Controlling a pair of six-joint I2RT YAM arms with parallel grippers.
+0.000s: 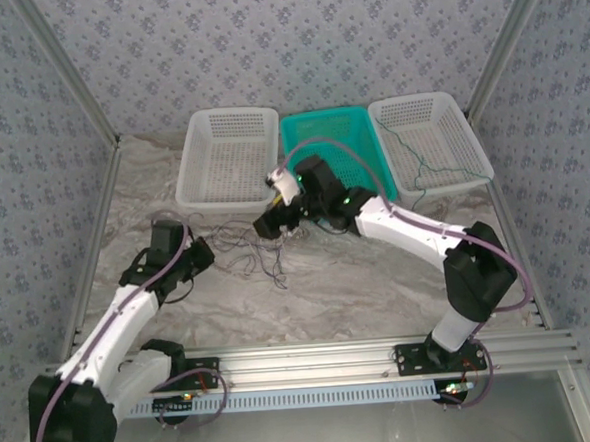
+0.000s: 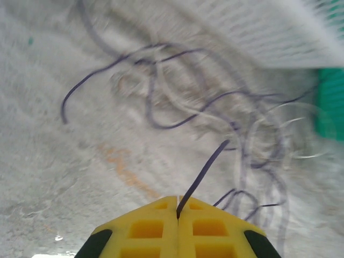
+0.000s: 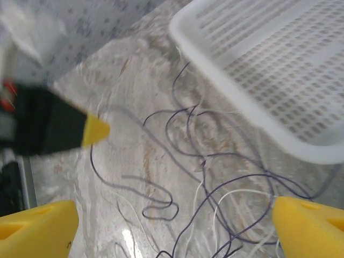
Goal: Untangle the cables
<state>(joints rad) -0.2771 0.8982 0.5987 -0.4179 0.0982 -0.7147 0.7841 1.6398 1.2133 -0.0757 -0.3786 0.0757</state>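
A loose tangle of thin dark and whitish cables lies on the pale cloth in front of the baskets. My left gripper is at the tangle's left side with its yellow fingers pressed together on a dark purple cable; that cable rises out of the seam toward the heap. My right gripper hovers over the tangle's right part, its jaws wide apart, with dark cable loops and a white cable on the cloth below them. A thin green cable lies in the right white basket.
Three baskets stand in a row at the back: a white one on the left, a teal one in the middle, a white one on the right. The left white basket's rim is close to my right gripper. Patterned walls enclose the table.
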